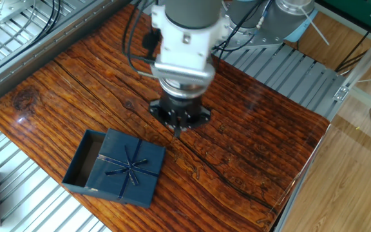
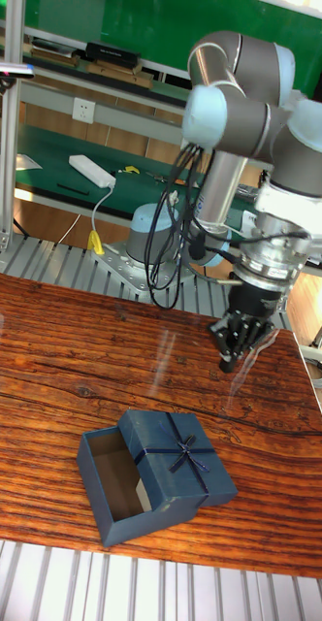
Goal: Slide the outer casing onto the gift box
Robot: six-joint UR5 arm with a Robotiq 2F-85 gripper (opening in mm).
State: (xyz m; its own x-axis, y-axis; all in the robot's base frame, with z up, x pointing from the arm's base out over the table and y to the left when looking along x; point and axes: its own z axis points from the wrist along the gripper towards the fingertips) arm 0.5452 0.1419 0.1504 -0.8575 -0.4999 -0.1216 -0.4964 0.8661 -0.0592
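- Casing: the outer casing (image 1: 129,166) (image 2: 180,456), navy with crossed ribbon lines and a small bow, lies flat near the front edge of the wooden table (image 1: 250,129) (image 2: 45,330).
- It sits partly over the gift box (image 1: 84,162) (image 2: 108,480); one open end of the plain navy tray sticks out from under it, with the inner floor and low walls visible.
- The gripper (image 1: 178,131) (image 2: 229,361) hangs above bare wood, pointing down, well apart from both navy pieces.
- From the fingers, the casing lies toward the table's front edge; in the fixed view it is below and left of them.
- The fingertips (image 1: 176,133) look drawn together to a narrow point with nothing between them.
- Nothing touches the casing or tray except each other and the tabletop.
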